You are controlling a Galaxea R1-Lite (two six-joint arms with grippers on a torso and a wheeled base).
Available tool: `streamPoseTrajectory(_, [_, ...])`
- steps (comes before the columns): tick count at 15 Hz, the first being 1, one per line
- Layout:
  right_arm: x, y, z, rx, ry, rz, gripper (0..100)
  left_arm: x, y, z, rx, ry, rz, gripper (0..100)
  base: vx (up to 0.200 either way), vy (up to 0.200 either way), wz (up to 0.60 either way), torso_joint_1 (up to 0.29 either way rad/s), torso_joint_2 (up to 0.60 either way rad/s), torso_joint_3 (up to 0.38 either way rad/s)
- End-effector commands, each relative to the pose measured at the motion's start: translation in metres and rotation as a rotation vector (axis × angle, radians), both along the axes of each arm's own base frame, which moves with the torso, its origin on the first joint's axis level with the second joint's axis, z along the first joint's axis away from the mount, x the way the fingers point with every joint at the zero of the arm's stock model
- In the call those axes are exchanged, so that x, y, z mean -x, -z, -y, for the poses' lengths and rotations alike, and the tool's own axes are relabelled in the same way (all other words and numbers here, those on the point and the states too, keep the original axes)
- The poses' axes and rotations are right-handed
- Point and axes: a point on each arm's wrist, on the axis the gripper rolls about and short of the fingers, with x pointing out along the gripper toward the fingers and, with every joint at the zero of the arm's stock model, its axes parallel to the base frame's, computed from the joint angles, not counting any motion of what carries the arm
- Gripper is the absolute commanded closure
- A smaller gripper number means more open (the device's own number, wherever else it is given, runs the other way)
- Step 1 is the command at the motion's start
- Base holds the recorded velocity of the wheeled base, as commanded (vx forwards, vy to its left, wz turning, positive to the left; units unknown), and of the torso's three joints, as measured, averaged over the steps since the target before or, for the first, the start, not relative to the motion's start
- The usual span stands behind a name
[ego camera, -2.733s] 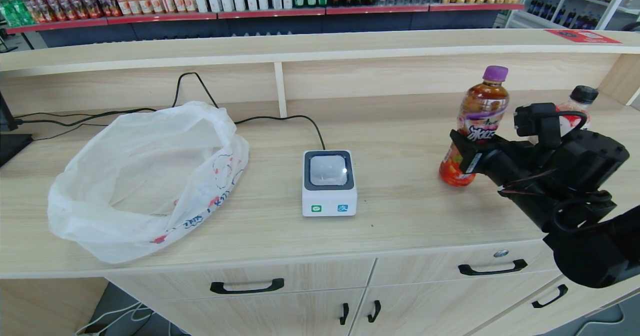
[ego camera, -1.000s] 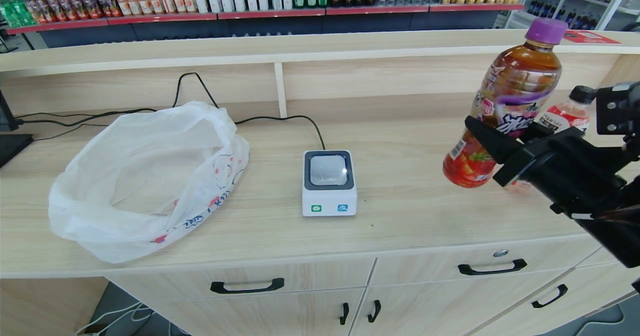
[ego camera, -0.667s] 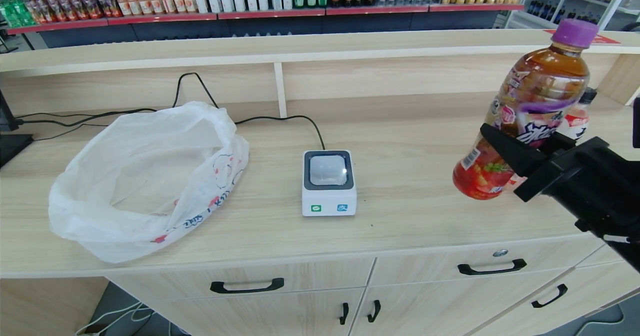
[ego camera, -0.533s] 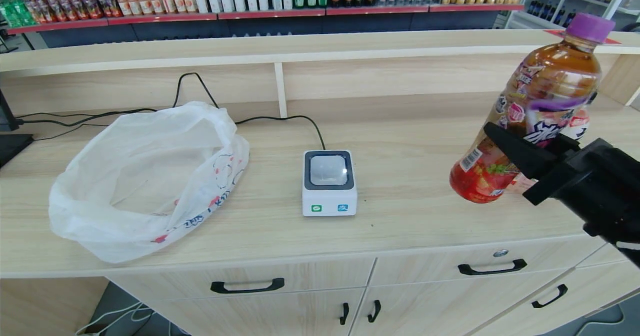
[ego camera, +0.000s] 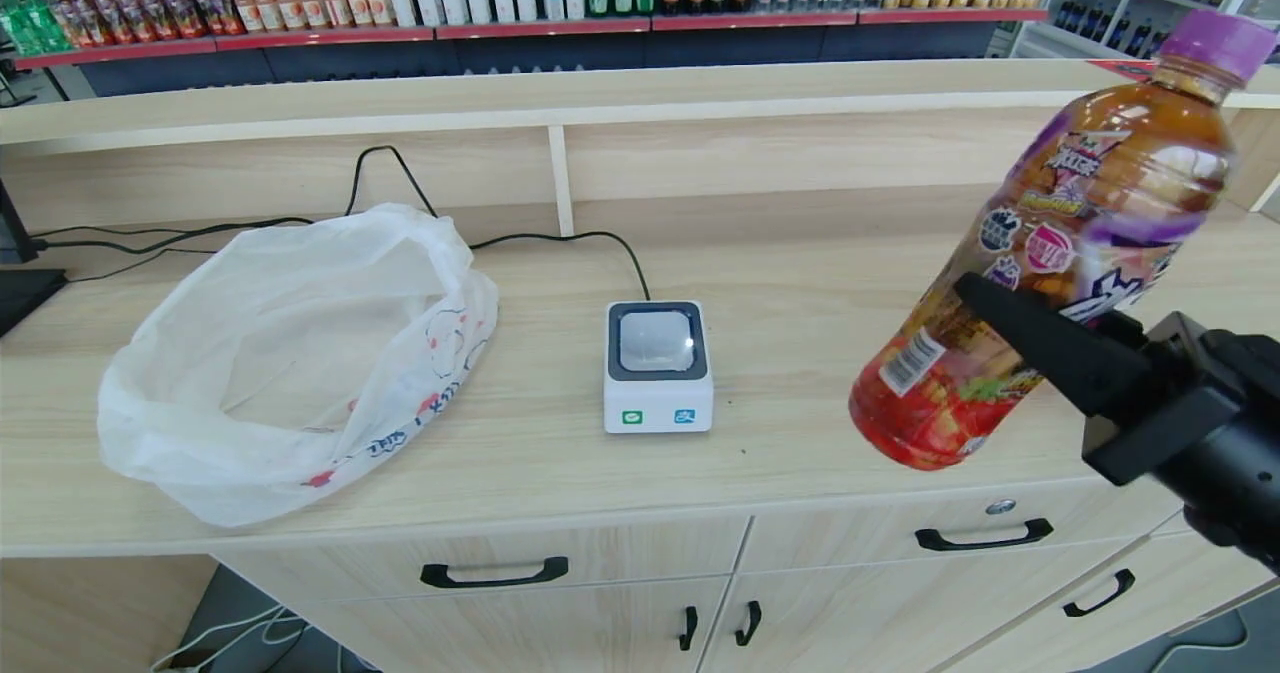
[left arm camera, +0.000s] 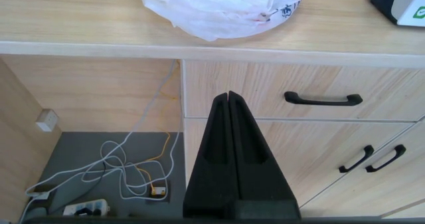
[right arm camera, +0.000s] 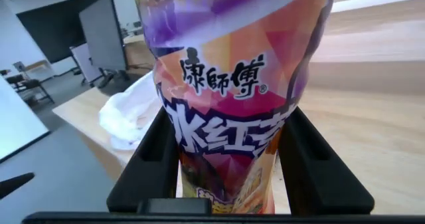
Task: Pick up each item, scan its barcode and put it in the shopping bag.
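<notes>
1. Left wrist view: one left gripper (left arm camera: 229,102) hangs in front of the wood-grain drawer fronts, below the counter edge. Its two black tapered fingers are pressed together with nothing between them.
2. One shopping bag (ego camera: 290,353) of thin, crinkled white plastic with red and blue print lies slumped on the left of the counter (ego camera: 800,283), its mouth gaping open.
3. One scanner (ego camera: 658,365) stands mid-counter. It is a small white box with rounded corners and a grey-framed glossy window on top. One black cable (ego camera: 560,237) runs from it toward the back.
4. One bottle (ego camera: 1050,253) is raised above the counter, right of the scanner and well apart from it. It is clear plastic with an amber drink, a glossy printed label and a purple cap (ego camera: 1215,43). It tilts with its base toward the scanner, and a white barcode patch (ego camera: 912,361) shows near the base.
5. One right gripper (ego camera: 1010,328) has its black wedge-shaped fingers (right arm camera: 154,159) clamped on either side of the bottle's lower label.
</notes>
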Motion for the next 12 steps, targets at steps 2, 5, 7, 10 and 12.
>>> streamPoseTrajectory(2, [0.017,0.009,-0.013,-0.008,-0.13,-0.049,100,0.0,0.0,0.0,0.0,0.0,0.0,100,0.0,0.0,0.0,0.0,0.0,0.0])
streamPoseTrajectory(5, [0.018,0.009,-0.014,-0.025,-0.192,-0.074,100,0.0,0.0,0.0,0.0,0.0,0.0,100,0.0,0.0,0.0,0.0,0.0,0.0])
streamPoseTrajectory(7, [0.018,0.008,-0.016,-0.051,-0.265,-0.115,100,0.0,0.0,0.0,0.0,0.0,-0.002,100,0.0,0.0,0.0,0.0,0.0,0.0])
streamPoseTrajectory(10, [0.014,0.005,-0.019,-0.131,-0.323,-0.197,100,0.0,0.0,0.0,0.0,0.0,0.0,100,0.0,0.0,0.0,0.0,0.0,0.0])
streamPoseTrajectory(12, [0.009,0.003,-0.023,-0.179,-0.352,-0.245,100,0.0,0.0,0.0,0.0,0.0,-0.002,100,0.0,0.0,0.0,0.0,0.0,0.0])
